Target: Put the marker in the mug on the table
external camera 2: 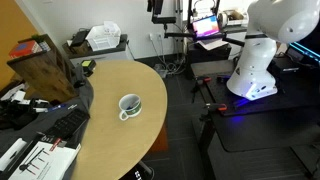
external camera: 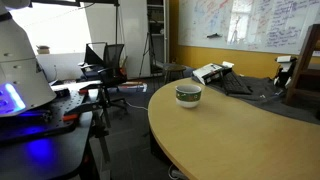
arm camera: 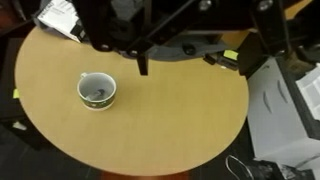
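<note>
Your arm [external camera 2: 262, 45] stands on its own dark stand beside the desk [external camera 2: 105, 140], not over it. In both exterior views you see its white, rounded links [external camera: 20, 55], bunched close above the base, where a blue light glows. The hand shows only in the second of them.

In the wrist view your hand [arm camera: 205, 50] comes in from the top and looks down on the desk [arm camera: 170, 130] from high up, well apart from everything on it. Its dark fingers [arm camera: 143, 62] stand wide apart, with nothing held between them.

The mug [arm camera: 97, 91] stands upright on the bare tan top, off to one side of your hand and lower in the picture. In both exterior views it sits alone, near the curved edge [external camera: 188, 95] [external camera 2: 129, 105]. A dark slim shape lies inside it, seemingly the marker [arm camera: 95, 96], though it is too small for you to be sure.

As for writing, the whiteboard [external camera: 240, 22] on the far wall is covered in handwriting, all too small to read.
</note>
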